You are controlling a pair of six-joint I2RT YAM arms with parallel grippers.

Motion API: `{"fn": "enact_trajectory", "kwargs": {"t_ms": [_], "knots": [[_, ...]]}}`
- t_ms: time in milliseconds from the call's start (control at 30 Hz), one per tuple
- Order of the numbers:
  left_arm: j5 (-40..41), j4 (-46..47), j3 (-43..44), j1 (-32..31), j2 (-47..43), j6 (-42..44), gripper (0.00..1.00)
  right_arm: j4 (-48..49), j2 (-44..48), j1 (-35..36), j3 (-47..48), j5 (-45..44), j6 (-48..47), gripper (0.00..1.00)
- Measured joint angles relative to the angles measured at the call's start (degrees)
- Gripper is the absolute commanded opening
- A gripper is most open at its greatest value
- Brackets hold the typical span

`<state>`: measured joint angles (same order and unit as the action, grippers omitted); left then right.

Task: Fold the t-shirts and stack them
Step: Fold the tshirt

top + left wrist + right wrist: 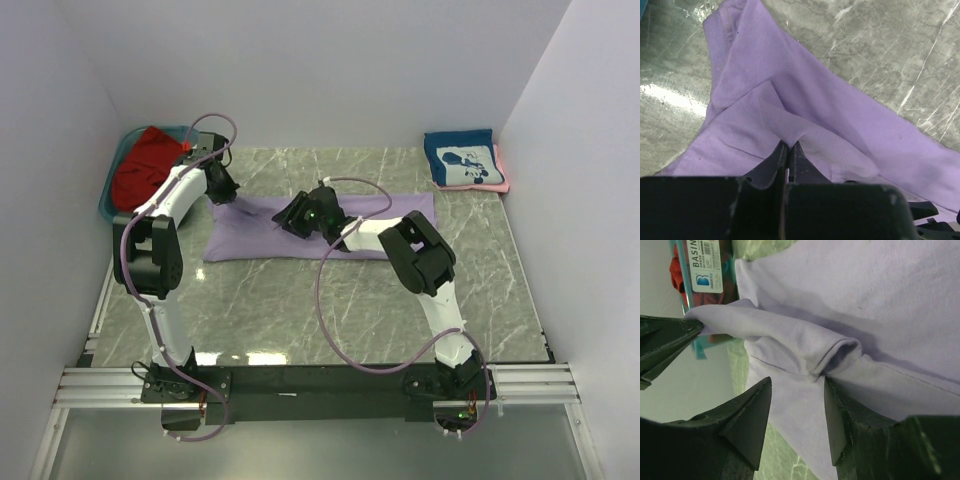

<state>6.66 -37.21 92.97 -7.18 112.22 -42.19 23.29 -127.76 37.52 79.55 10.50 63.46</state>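
The lavender-purple t-shirt (385,222) lies spread across the middle of the table. My left gripper (229,193) is at its left end, shut on a raised pinch of the lavender cloth (789,144). My right gripper (292,217) is open just above the shirt left of its middle, its jaws either side of a folded ridge of cloth (797,390). The left gripper's fingers (665,340) show in the right wrist view holding that cloth. A red t-shirt (145,165) lies in the tub. A folded navy t-shirt (460,158) with white graphic sits on a pink one (502,172) at the back right.
A teal plastic tub (110,190) stands at the back left by the wall; its label (705,265) shows in the right wrist view. White walls close in the table on three sides. A dark rail runs along the near edge (320,385).
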Motion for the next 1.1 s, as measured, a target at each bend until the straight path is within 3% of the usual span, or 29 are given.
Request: {"fn": "enact_trajectory", "kwargs": {"t_ms": [300,500,600,667,700,800,1100], "knots": [[-0.4,0.0,0.0,0.1,0.0,0.2,0.02,-0.3,-3.3,0.2,3.1,0.0,0.4,0.52],[-0.4,0.0,0.0,0.2,0.0,0.2,0.02,-0.5,-3.8,0.2,4.1,0.0,0.9,0.42],[-0.4,0.0,0.0,0.3,0.0,0.2,0.02,-0.6,-3.8,0.2,4.1,0.1,1.0,0.33],[-0.4,0.0,0.0,0.4,0.0,0.2,0.02,-0.6,-3.9,0.2,4.1,0.1,0.7,0.23],[-0.4,0.0,0.0,0.5,0.0,0.2,0.02,-0.6,-3.8,0.2,4.1,0.1,0.5,0.12],[-0.4,-0.1,0.0,0.9,0.0,0.2,0.02,-0.5,-3.7,0.2,3.8,-0.1,-0.4,0.0],[-0.4,-0.7,0.0,1.7,0.0,0.2,0.02,-2.6,-1.3,0.2,2.6,0.3,-3.8,0.0]]}}
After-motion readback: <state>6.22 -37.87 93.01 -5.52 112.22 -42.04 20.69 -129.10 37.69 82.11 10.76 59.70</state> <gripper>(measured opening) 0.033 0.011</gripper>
